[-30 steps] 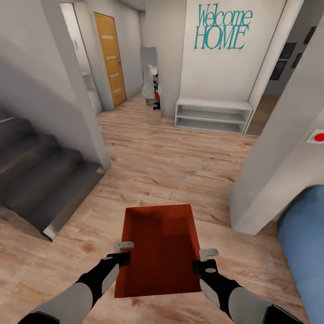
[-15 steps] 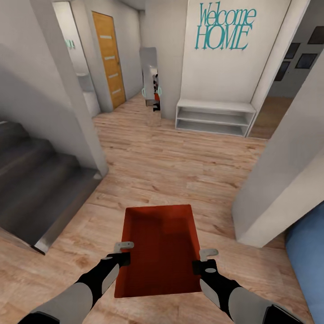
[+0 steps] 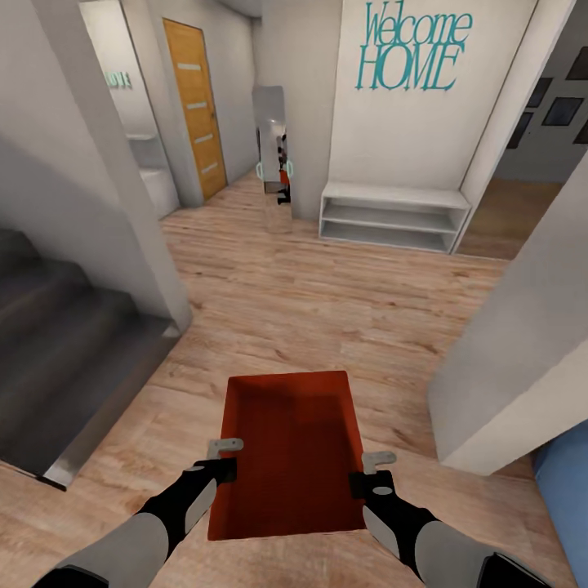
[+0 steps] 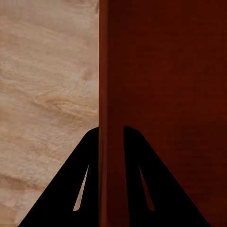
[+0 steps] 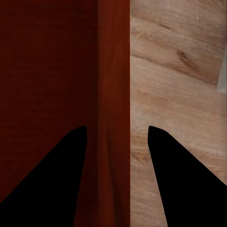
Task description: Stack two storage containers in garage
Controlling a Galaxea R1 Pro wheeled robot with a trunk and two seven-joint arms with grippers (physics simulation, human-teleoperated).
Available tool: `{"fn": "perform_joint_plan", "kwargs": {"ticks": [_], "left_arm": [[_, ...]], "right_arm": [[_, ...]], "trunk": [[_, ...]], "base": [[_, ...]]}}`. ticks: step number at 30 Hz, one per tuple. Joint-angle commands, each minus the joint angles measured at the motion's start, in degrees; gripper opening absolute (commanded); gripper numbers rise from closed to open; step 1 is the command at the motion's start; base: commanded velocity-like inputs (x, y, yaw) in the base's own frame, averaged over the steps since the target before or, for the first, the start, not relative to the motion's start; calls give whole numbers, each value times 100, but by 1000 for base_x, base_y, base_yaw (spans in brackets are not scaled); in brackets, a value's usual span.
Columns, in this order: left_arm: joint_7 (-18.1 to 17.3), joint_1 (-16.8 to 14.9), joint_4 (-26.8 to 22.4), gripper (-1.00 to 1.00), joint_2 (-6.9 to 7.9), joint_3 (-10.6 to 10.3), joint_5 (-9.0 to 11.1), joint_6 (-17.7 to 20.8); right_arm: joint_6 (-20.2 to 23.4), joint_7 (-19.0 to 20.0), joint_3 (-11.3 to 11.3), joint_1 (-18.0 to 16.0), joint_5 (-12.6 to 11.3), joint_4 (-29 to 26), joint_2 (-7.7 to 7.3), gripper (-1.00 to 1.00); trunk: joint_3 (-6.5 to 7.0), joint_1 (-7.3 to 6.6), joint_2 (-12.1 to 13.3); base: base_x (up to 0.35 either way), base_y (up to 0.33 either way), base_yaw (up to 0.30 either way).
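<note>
One orange-red storage container hangs open-top and empty well above the light wood plank floor, held between my two arms. My left gripper is shut on its left long wall. The right gripper grips the right long wall. In the left wrist view, the left gripper has a dark finger on each side of the container's thin wall. In the right wrist view, the right gripper straddles the other wall, with planks beside it. The garage is out of view.
Dark stairs rise at the left in front of a white wall. A white wall corner and a blue sofa edge stand at the right. Ahead are a low white shelf, a mirror and a wooden door.
The whole view has shifted: the stairs have slid left and the sofa further off the right edge, so the camera has moved. The container and both grippers keep the same pose.
</note>
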Motion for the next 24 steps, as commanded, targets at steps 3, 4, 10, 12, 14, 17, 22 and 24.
{"fn": "perform_joint_plan", "kwargs": {"ticks": [3,4,10,12,14,17,22,24], "left_arm": [[83,-2,-33,-100,106,-148,-14,0],[83,-2,-33,-100,106,-148,-14,0],[83,-2,-33,-100,105,-148,-14,0],[83,-2,-33,-100,105,-148,-14,0],[83,-2,-33,-100,105,-148,-14,0],[83,-2,-33,-100,105,-148,-14,0],[83,-2,-33,-100,105,-148,-14,0],[83,-2,-33,-100,105,-148,-14,-3]], "right_arm": [[-18,-17,-19,-5,-206,23,-5,-100],[-18,-17,-19,-5,-206,23,-5,-100],[-18,-17,-19,-5,-206,23,-5,-100],[-18,-17,-19,-5,-206,23,-1,-100],[-18,-17,-19,-5,-206,23,-3,-100],[-18,-17,-19,-5,-206,23,0,-100],[-18,-17,-19,-5,-206,23,-4,-100],[-18,-17,-19,-5,-206,23,-3,-100]], "trunk": [[-9,6,-9],[-9,6,-9],[-9,6,-9],[-9,6,-9],[-9,6,-9],[-9,6,-9],[-9,6,-9],[-9,6,-9]], "base": [[323,0,0],[323,0,0],[323,0,0],[323,0,0],[323,0,0],[323,0,0],[323,0,0],[323,0,0]]}}
